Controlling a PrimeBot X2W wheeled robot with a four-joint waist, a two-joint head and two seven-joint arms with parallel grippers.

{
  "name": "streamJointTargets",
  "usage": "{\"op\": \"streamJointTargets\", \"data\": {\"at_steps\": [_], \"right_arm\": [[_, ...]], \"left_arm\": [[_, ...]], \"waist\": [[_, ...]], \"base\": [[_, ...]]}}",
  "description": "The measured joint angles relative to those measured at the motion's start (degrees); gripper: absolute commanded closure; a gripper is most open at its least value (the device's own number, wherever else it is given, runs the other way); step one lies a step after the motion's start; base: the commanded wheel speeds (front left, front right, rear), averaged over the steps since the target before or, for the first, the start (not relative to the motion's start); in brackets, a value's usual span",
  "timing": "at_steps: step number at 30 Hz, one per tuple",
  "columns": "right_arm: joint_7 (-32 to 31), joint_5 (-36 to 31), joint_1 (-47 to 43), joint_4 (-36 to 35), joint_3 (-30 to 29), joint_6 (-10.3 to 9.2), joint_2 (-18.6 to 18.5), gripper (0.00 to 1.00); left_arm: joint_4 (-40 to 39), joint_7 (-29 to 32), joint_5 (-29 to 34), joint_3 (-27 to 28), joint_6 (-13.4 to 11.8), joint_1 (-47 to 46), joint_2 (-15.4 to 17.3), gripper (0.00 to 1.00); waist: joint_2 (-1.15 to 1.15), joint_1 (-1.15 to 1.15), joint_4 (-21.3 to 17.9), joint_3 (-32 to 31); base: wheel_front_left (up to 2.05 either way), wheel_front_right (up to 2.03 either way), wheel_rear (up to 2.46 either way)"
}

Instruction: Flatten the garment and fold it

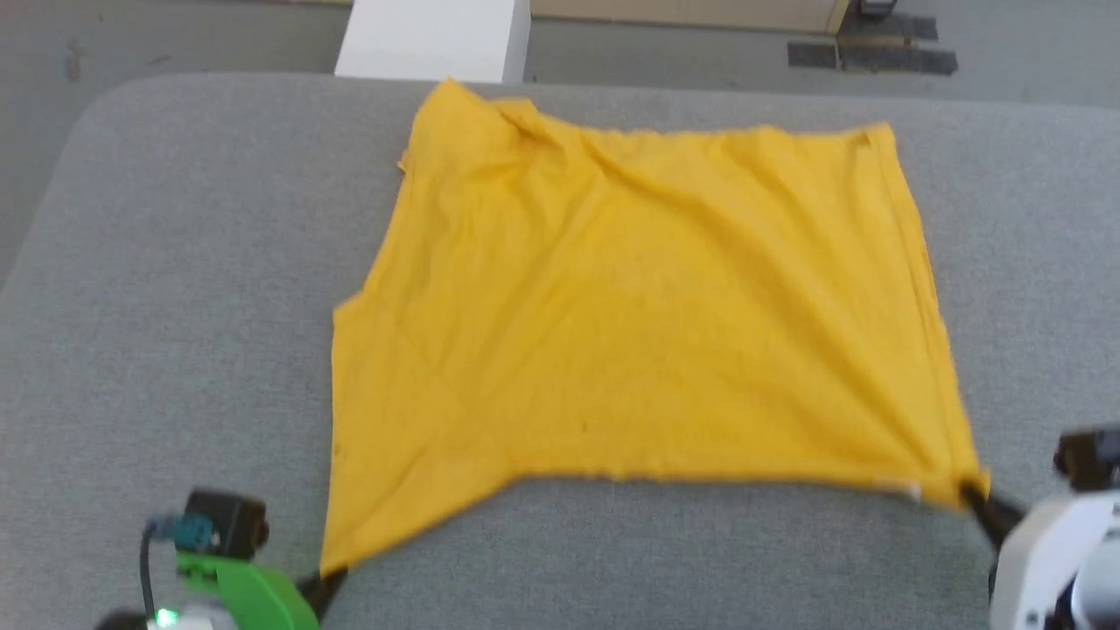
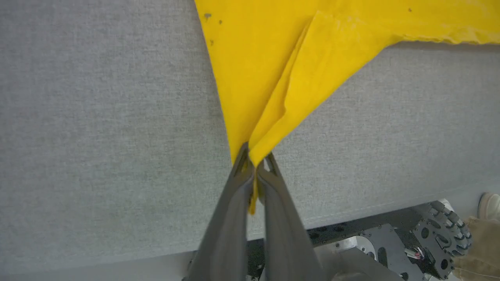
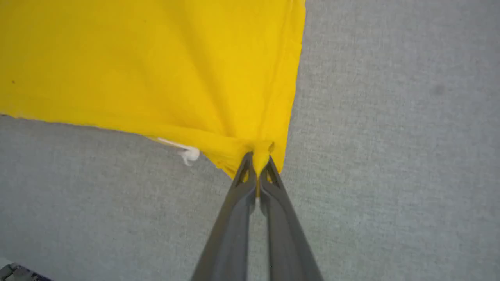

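The yellow garment (image 1: 639, 324) lies spread on the grey table, plain side up, with creases near its far left corner. My left gripper (image 1: 331, 577) is shut on the near left corner of the garment (image 2: 273, 78), the cloth pinched between its dark fingers (image 2: 234, 195). At the near right corner my right gripper (image 1: 973, 497) is shut on the garment (image 3: 156, 66), bunching the cloth at its fingertips (image 3: 256, 164). A small white tag (image 3: 189, 154) sticks out of the near hem beside the right gripper. The near hem sags between the two held corners.
The grey padded table (image 1: 175, 262) extends well to the left and right of the cloth. A white box (image 1: 433, 39) stands on the floor beyond the far edge. The robot's base (image 2: 390, 246) and a person's shoe (image 2: 490, 205) show below the table's near edge.
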State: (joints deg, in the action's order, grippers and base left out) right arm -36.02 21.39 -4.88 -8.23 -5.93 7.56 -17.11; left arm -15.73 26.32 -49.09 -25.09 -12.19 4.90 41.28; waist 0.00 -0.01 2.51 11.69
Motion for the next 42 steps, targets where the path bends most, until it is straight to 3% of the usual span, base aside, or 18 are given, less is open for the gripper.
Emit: {"op": "streamJointTargets", "data": {"at_steps": [7, 12, 20, 27, 33, 42], "right_arm": [[-7.3, 1.9, -11.2, -2.3, -0.7, 0.0, 1.5, 1.0], [-12.2, 2.9, -16.9, -3.8, -1.0, 0.0, 2.4, 1.0], [-10.8, 3.1, -18.4, -7.4, -2.8, 0.0, 2.7, 1.0], [-6.7, 2.6, -12.6, -8.4, -2.6, 0.0, 0.7, 1.0], [-4.9, 1.3, -4.7, -8.8, -1.8, 0.0, -1.6, 1.0], [-4.9, -0.7, 6.4, -5.6, 1.0, 0.0, -3.7, 1.0]], "left_arm": [[-1.2, 2.5, -2.2, -1.8, -3.6, 9.4, 0.8, 1.0], [-1.7, 3.4, -4.0, -2.4, -4.0, 13.4, 1.1, 1.0], [-3.9, -0.4, -3.0, -0.1, -3.8, 13.6, 1.9, 1.0], [-7.1, -2.0, 1.7, 0.8, -1.4, 5.5, 3.6, 1.0], [-6.9, -2.9, 5.5, 1.7, 2.4, -5.7, 4.0, 1.0], [2.3, -6.6, 8.0, 1.6, 8.0, -19.6, 1.1, 1.0]], "waist": [[0.0, 0.0, 0.4, -3.6], [0.0, 0.0, 0.6, -4.9], [0.0, 0.0, 1.0, -5.8], [0.0, 0.0, 1.0, -4.9], [0.0, 0.0, 0.8, -2.1], [0.0, 0.0, -0.5, 4.2]], "base": [[0.0, 0.0, 0.0], [0.0, 0.0, 0.0], [0.0, 0.0, 0.0], [0.0, 0.0, 0.0], [0.0, 0.0, 0.0], [0.0, 0.0, 0.0]]}}
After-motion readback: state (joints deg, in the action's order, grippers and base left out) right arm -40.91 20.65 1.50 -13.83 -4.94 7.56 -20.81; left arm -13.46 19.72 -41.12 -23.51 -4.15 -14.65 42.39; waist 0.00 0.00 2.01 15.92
